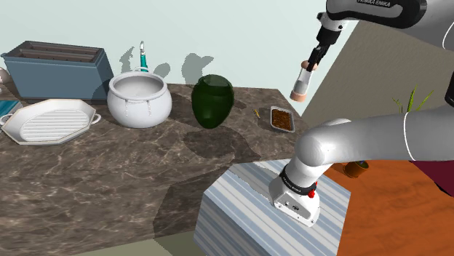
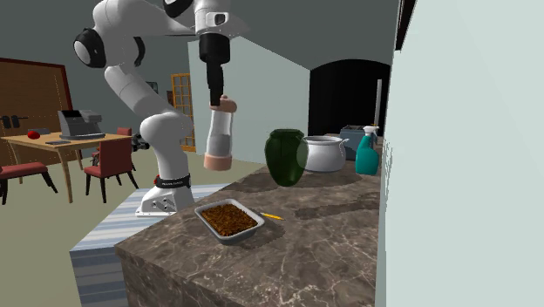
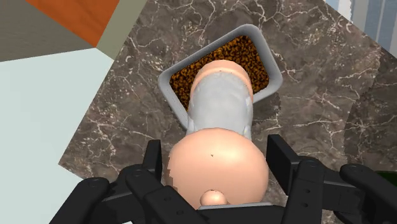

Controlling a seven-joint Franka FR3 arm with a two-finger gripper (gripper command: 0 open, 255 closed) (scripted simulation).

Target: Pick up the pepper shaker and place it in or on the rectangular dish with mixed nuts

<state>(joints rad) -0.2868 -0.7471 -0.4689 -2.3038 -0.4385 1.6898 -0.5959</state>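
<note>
Clear-bodied, peach-ended pepper shaker [image 2: 220,133] hangs upright in the air above the grey rectangular dish [image 3: 168,88] of brown nuts by the counter's edge.

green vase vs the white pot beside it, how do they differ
The green vase is dark; the white pot is pale. The vase is narrower and closes in toward its top; the pot is wider with a broad open mouth. Both stand upright on the counter, side by side but apart.

On the brown marbled counter [image 1: 109,171] before me stood a glossy dark green vase [image 1: 212,100], a white round pot [image 1: 139,100], a white ribbed octagonal platter [image 1: 49,121] and a blue-grey toaster [image 1: 58,70].
</note>
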